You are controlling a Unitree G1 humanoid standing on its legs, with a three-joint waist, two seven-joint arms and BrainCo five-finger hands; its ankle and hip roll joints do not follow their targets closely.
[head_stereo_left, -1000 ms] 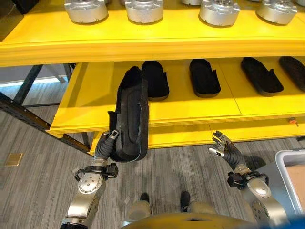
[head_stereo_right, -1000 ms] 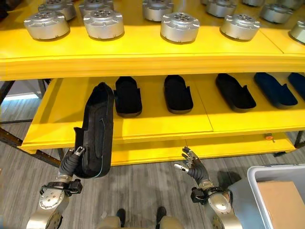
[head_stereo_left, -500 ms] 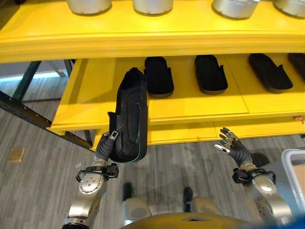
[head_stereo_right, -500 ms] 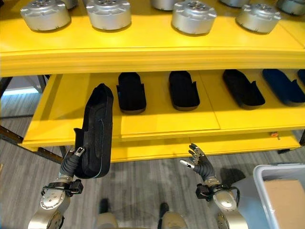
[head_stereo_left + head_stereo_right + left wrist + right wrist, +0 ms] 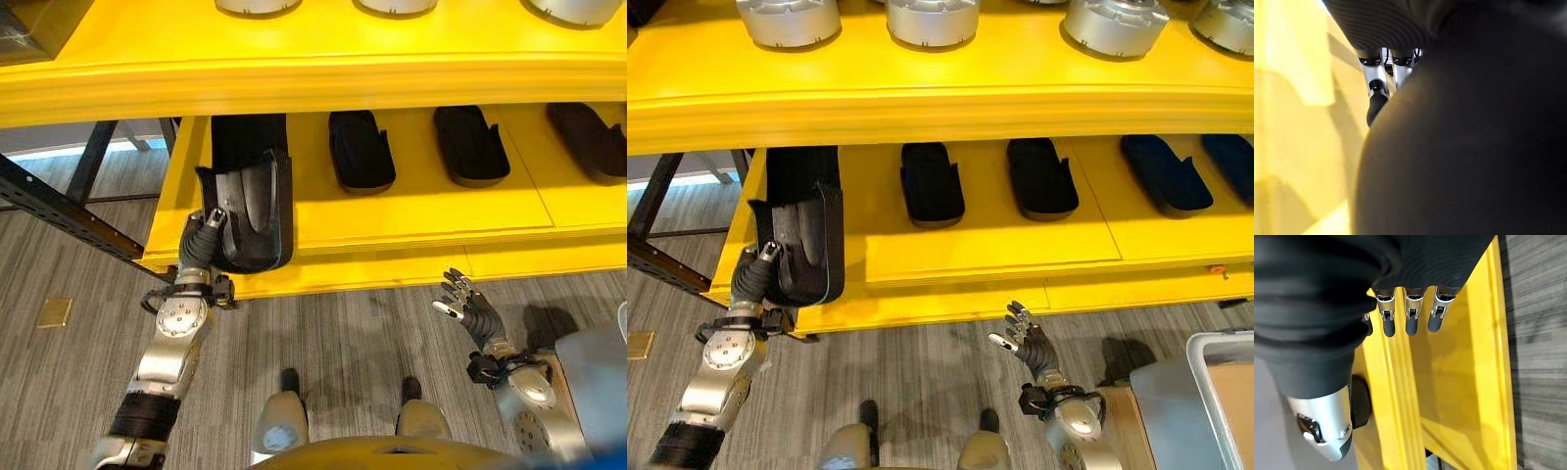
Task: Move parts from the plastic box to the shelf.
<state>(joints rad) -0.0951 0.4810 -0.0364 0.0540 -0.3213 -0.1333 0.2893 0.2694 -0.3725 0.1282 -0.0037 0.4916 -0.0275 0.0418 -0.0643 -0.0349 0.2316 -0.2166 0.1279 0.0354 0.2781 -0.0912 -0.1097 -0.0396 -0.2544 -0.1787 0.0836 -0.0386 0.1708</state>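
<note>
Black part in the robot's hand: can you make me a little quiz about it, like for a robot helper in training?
1. True or false: the left hand holds the long black part, which is partly above the lower yellow shelf.
2. The right hand is: A) holding a black part, B) open and empty over the floor, C) resting on the top shelf.
3. Fill in: the silver round parts sit on the ______ shelf.

Key: 1 true; 2 B; 3 top. The other black parts lie flat in a row on the lower shelf, to the right of the held one.
</note>
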